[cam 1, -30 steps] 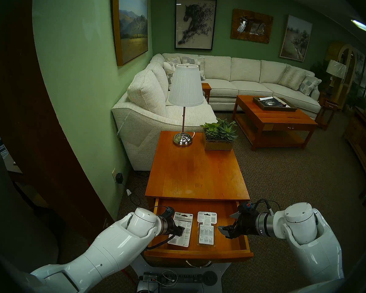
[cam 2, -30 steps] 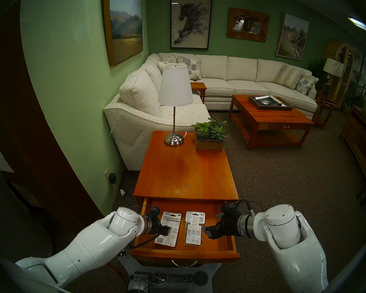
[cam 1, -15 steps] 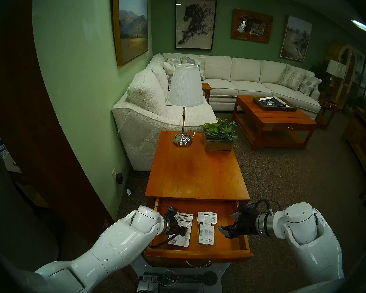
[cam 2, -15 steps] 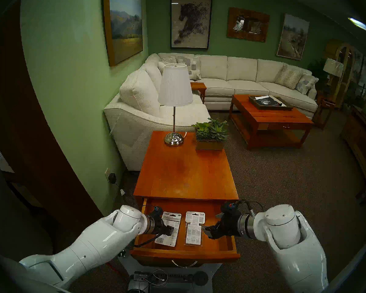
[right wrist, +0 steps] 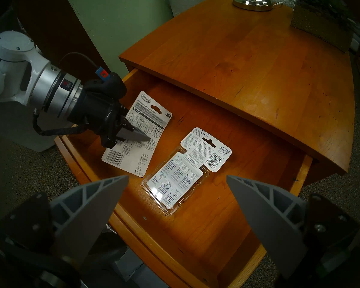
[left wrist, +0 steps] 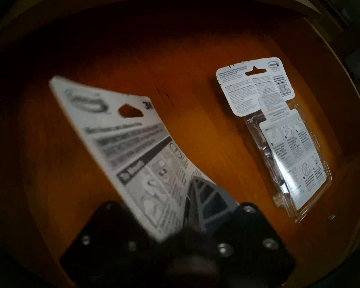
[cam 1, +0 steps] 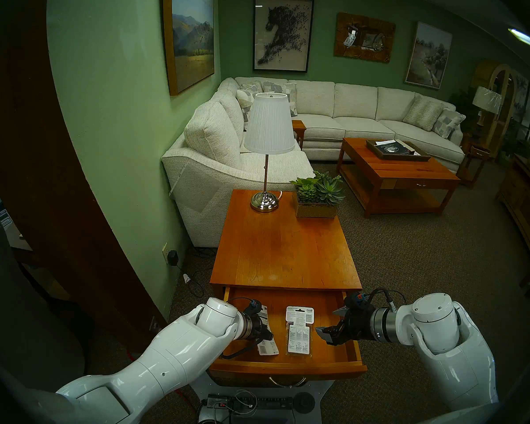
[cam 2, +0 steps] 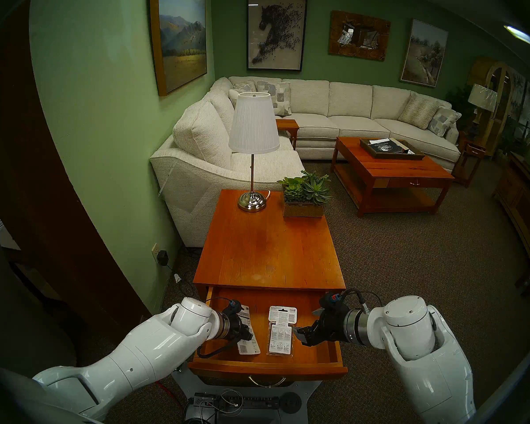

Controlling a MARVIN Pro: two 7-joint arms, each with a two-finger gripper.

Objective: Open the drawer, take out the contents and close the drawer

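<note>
The left hand (right wrist: 133, 137) is clamped on the white 3M card (left wrist: 121, 135), lifting it tilted in the open drawer (cam 1: 288, 366) at lower centre. The right hand (right wrist: 177, 198) hangs with fingers apart at lower right, near the blister pack (cam 1: 299, 337).

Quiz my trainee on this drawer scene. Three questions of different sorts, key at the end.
1. True or false: the drawer is shut.
2. Fill in: beside the blister pack, the right gripper holds nothing and is ____.
3. The left gripper is closed on: A) the 3M card; B) the blister pack; C) the drawer's handle.

Key: 1 false, it is pulled out; 2 open; 3 A, one end of the card is tilted up off the drawer floor.
</note>
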